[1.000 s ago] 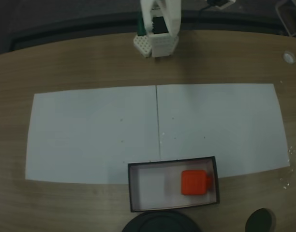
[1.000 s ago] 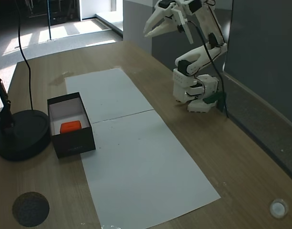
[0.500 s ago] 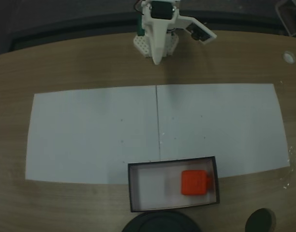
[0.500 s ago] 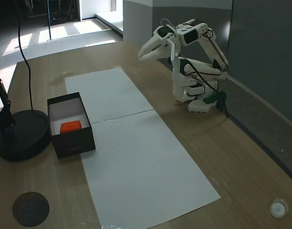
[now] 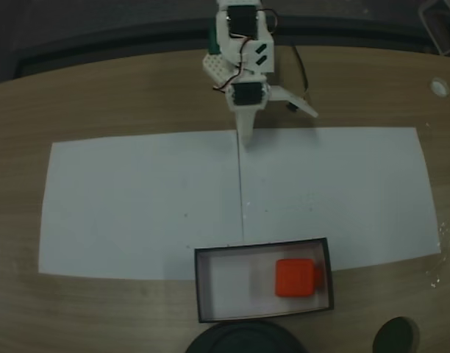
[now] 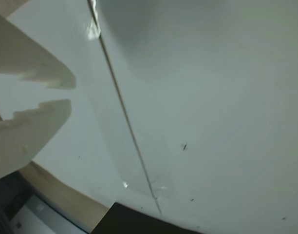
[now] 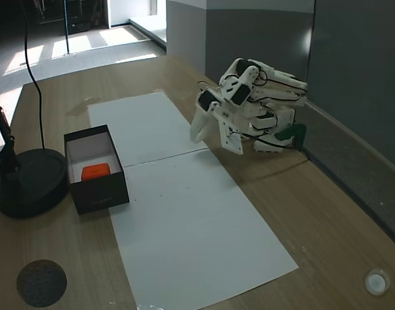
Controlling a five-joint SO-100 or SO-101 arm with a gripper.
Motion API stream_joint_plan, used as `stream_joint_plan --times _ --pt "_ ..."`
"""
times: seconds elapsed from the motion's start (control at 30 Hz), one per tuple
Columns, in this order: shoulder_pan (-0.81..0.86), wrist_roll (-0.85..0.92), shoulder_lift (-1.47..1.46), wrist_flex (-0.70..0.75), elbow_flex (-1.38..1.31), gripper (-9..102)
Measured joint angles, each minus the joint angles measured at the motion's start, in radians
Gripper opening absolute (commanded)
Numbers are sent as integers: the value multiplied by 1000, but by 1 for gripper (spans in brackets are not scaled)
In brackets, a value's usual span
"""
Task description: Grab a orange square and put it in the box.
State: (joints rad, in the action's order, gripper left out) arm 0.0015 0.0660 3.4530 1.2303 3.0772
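Note:
The orange square point(image 5: 295, 278) lies on the pale floor of the box point(image 5: 198, 283), toward its right end in the fixed view from above. From the side, another fixed view shows the orange square point(image 7: 95, 172) inside the dark-walled box point(image 7: 101, 194). My gripper point(image 5: 245, 141) hangs folded down close to the arm's base, far from the box, with its tips just over the white paper. In the wrist view the gripper point(image 6: 68, 94) enters from the left, its jaws nearly touching and nothing between them. Seen from the side, the gripper point(image 7: 196, 135) points down at the paper's seam.
Two white paper sheets point(image 5: 137, 198) cover the middle of the wooden table. A black round lamp base point(image 7: 26, 181) stands right beside the box. A dark disc point(image 7: 41, 282) and a small white cap point(image 7: 376, 281) lie near the table's edges.
The arm has folded down from a raised pose, and the gripper has dropped to just above the paper near the base. The orange square has stayed in the box.

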Motion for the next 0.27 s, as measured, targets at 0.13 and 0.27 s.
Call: stream_joint_plan --times 0.13,0.27 --pt "-49 -64 0 49 -12 0" --pt "-51 -69 0 52 -12 0"
